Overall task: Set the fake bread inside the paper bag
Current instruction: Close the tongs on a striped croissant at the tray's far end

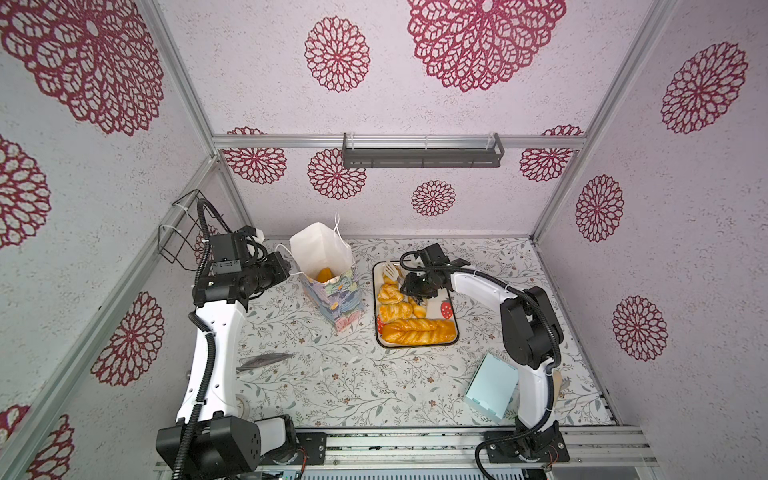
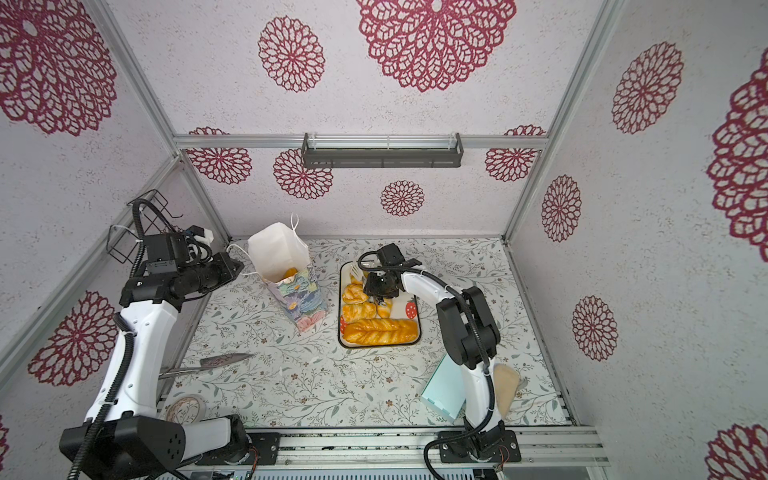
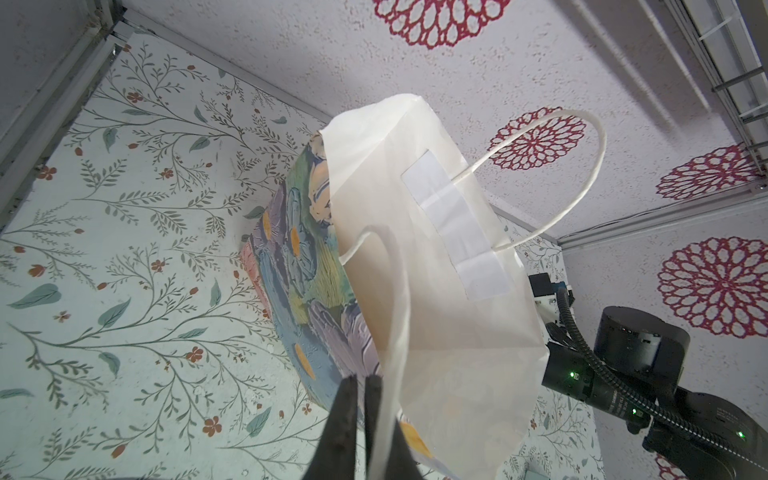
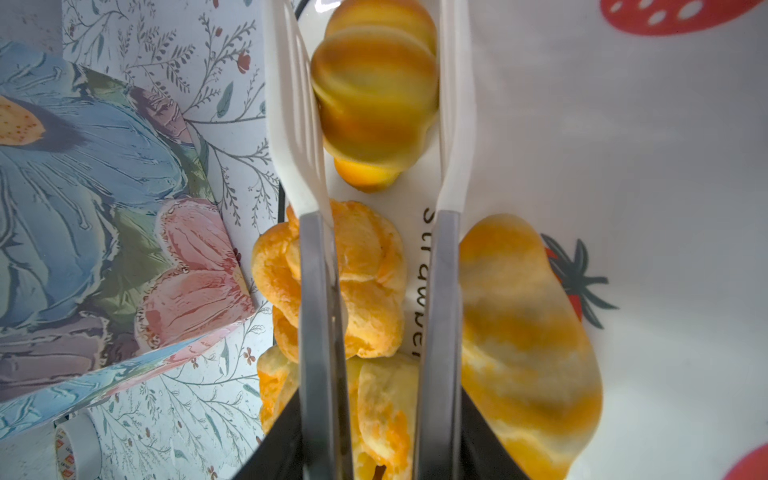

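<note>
The paper bag [image 1: 332, 299] stands open at the back left, flowered outside and white inside, with one golden roll [image 1: 324, 274] at its bottom. My left gripper [image 3: 361, 380] is shut beside its rim, and the white cord handle [image 3: 399, 299] runs down over one finger. My right gripper [image 4: 380, 457] is closing on grey tongs [image 4: 316, 291], whose white tips [image 4: 291, 124] clasp a striped croissant [image 4: 374, 91]. The rest of the fake bread lies on the strawberry tray [image 1: 451, 291]: several small pastries [image 1: 390, 294] and the long braided loaf [image 1: 417, 331].
A light blue flat box [image 1: 492, 386] leans by the right arm's base, with a pale beige piece [image 2: 505, 388] behind it. A metal blade [image 1: 266, 360] and a tape roll [image 2: 187, 409] lie front left. A wire basket [image 1: 178, 232] hangs on the left wall.
</note>
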{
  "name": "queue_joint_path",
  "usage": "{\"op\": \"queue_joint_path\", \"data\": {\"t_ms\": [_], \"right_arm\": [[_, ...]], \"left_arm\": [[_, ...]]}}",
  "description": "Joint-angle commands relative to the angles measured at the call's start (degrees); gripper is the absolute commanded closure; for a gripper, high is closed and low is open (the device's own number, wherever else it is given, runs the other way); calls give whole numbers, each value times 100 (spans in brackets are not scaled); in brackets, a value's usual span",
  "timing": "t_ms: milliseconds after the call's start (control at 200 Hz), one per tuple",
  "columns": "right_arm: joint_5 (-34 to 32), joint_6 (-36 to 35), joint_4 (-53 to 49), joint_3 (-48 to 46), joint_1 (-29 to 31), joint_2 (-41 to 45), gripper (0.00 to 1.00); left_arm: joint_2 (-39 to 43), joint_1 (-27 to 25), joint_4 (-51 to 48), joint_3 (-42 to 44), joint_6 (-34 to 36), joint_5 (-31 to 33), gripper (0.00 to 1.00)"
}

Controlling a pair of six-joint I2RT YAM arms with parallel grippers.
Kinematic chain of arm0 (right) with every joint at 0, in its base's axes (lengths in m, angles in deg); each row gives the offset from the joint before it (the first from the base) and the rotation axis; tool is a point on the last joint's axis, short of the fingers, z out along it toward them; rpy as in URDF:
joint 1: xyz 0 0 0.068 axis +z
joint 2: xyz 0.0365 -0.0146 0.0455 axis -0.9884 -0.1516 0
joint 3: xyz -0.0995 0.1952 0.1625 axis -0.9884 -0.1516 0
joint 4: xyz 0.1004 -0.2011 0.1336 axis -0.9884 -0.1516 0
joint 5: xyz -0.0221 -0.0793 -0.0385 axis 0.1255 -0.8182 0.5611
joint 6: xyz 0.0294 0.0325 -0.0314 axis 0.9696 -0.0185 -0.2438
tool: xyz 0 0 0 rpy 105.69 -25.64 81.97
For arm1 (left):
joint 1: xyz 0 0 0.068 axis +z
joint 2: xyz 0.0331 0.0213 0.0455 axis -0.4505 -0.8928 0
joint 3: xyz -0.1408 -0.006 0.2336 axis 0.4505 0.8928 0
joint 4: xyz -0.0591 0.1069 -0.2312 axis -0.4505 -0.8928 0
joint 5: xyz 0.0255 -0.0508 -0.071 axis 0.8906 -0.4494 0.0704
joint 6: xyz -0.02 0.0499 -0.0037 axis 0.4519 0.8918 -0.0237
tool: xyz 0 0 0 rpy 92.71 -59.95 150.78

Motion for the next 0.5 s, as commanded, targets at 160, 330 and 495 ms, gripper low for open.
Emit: {"op": "queue_joint_path", "data": {"t_ms": [160, 330, 495], "right_arm": [[-26, 46, 169, 78, -33, 296, 63], [-72, 72, 224, -5, -44, 468, 64], [-133, 49, 186, -48, -66, 620, 64]], "left_arm": [[101, 23, 19, 47, 67, -39, 90], [100, 26, -8, 30, 61, -44, 90], [107, 26, -4, 32, 63, -39, 90]]}}
